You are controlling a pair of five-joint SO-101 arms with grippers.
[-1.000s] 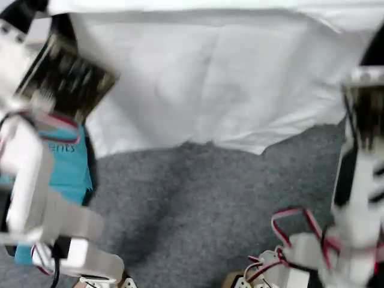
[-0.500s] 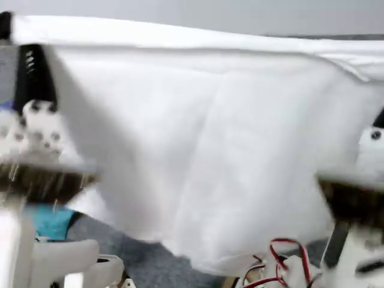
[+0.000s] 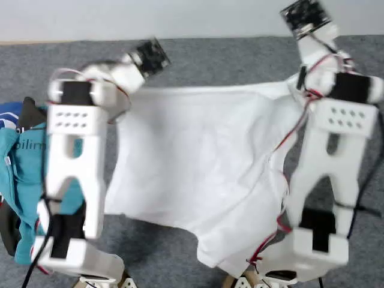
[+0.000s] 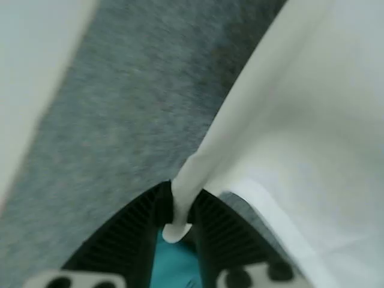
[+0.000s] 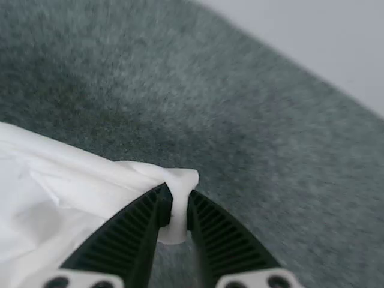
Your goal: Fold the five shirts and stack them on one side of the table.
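A white shirt (image 3: 198, 162) is spread out above the grey table, its far edge stretched between the two arms. My left gripper (image 4: 178, 217) is shut on a fold of that edge at the far left corner; the left arm (image 3: 75, 150) reaches out along the shirt's left side. My right gripper (image 5: 174, 211) is shut on the far right corner of the white shirt (image 5: 72, 198), with the right arm (image 3: 330, 156) lying over the shirt's right side. A pile of teal and blue shirts (image 3: 21, 168) sits at the table's left edge.
Grey carpet-like table top (image 3: 210, 60) shows beyond the shirt, ending at a pale wall. Red and white cables (image 3: 282, 180) run along the right arm over the shirt. The arm bases (image 3: 96, 264) stand at the near edge.
The white shirt was held up high, close to the camera; both arms have swung out to the far side and are bringing it down towards the table.
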